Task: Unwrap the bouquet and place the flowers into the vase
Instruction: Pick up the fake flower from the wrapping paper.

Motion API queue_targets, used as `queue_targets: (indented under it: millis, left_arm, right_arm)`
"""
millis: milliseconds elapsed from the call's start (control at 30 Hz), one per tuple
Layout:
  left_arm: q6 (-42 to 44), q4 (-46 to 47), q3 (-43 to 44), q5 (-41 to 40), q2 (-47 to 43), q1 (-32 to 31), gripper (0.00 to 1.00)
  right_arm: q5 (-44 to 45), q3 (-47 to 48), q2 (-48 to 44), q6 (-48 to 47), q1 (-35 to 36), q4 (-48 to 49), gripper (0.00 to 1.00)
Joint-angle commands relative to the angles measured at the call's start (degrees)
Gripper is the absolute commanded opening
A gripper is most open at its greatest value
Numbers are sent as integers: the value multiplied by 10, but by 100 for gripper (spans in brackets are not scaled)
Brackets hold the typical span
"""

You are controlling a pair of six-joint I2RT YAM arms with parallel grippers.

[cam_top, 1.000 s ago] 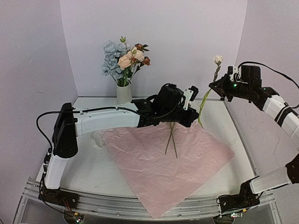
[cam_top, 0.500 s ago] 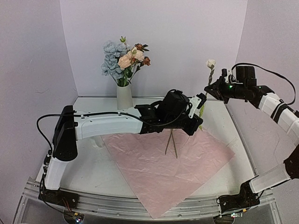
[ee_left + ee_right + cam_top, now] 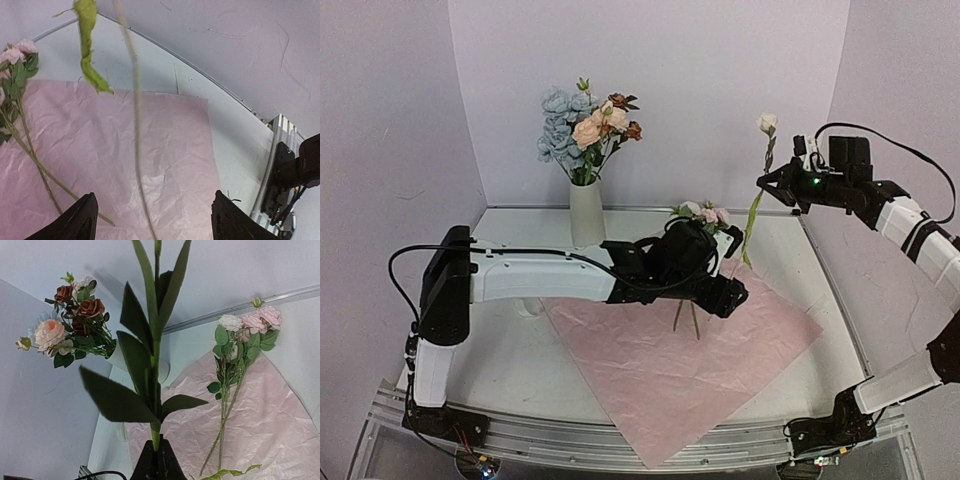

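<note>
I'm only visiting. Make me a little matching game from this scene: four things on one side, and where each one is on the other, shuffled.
1 vase
2 pink paper
3 cream-bud stem
4 pink rose sprig

A stems lying on the paper
B spread out flat
C gripped by the right pincer
D upright at the back, holding flowers

Pairs: 1-D, 2-B, 3-C, 4-A

White table (image 3: pixel 505 365), lilac walls (image 3: pixel 720 100), metal rail (image 3: pixel 550 436)
</note>
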Motion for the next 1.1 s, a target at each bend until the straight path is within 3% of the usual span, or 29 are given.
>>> queue_targets:
  millis: [0, 167, 567, 833, 1067]
  left_arm:
    - [-59, 81, -61, 54, -129, 29, 85]
    - [-66, 139, -101, 71, -170, 41, 93]
    - [-48, 193, -77, 93, -147, 51, 93]
    - [-38, 196, -62, 98, -132, 51, 71]
    - [-37, 199, -52, 113, -130, 51, 61]
  right_arm:
    - [-73, -9, -11, -52, 4, 53, 0]
    - [-103, -59, -43, -67, 19, 117, 0]
    - [-151, -100, -93, -94, 76, 193, 0]
    - [-171, -102, -101, -81, 93, 205, 0]
    - [-155, -108, -98, -85, 109, 206, 0]
